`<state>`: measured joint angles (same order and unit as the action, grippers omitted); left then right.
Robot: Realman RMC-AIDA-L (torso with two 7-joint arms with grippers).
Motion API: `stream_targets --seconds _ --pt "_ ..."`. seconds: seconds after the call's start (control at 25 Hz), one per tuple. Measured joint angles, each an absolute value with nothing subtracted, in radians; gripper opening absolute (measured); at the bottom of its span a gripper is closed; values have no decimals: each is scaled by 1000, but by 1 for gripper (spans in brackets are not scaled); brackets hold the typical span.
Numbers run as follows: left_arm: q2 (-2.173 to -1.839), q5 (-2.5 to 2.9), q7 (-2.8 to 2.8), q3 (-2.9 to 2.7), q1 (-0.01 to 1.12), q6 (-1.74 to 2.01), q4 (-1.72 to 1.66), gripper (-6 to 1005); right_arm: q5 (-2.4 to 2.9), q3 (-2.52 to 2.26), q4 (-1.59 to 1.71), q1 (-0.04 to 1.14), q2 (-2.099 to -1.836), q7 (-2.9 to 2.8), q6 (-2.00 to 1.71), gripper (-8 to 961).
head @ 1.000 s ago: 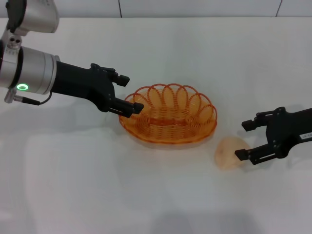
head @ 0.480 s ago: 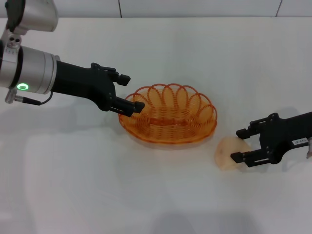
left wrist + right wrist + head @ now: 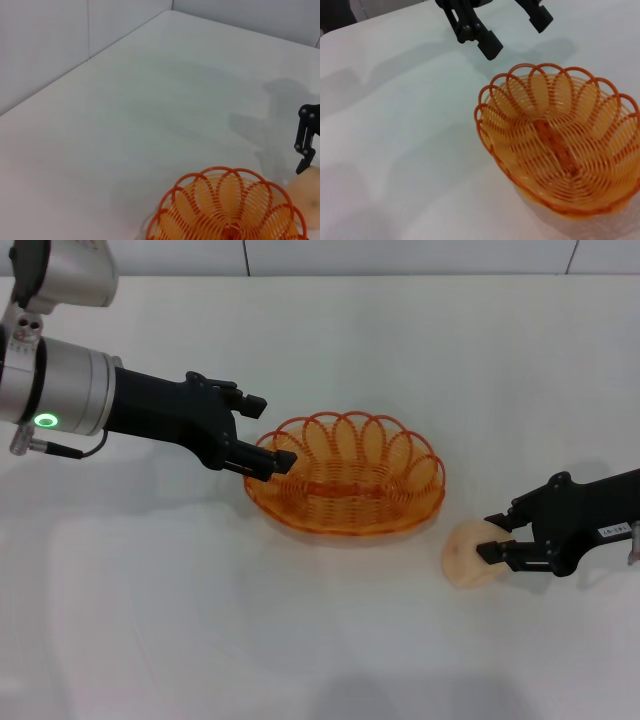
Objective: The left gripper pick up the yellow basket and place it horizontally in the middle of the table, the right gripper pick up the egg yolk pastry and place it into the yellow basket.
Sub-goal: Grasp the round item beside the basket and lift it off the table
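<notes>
The yellow basket lies flat on the table near its middle. It also shows in the left wrist view and the right wrist view, and it is empty. My left gripper is open at the basket's left rim, with its lower finger at the rim; in the right wrist view its fingers stand apart just beyond the basket. My right gripper has its fingers pressed on the right side of the egg yolk pastry, which rests on the table to the right of the basket.
The table's far edge meets a grey wall at the back. In the left wrist view the right gripper and the egg yolk pastry show beyond the basket.
My right gripper has moved left onto the pastry and its fingers have closed in on it. The left gripper and the basket have not moved.
</notes>
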<state>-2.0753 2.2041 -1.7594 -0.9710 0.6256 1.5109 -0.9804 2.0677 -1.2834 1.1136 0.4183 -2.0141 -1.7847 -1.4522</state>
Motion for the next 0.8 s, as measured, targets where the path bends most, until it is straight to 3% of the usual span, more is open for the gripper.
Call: stream_targets --seconds 0.08,0.8 --pt "-2075 2203 -1759 -971 624 1511 -980 887 2071 -1284 1117 419 -2014 -1791 -1454 306" --pt "-2067 2202 -1749 -960 608 1522 -989 887 2067 -1278 1355 385 -2013 -1956 -1538 197"
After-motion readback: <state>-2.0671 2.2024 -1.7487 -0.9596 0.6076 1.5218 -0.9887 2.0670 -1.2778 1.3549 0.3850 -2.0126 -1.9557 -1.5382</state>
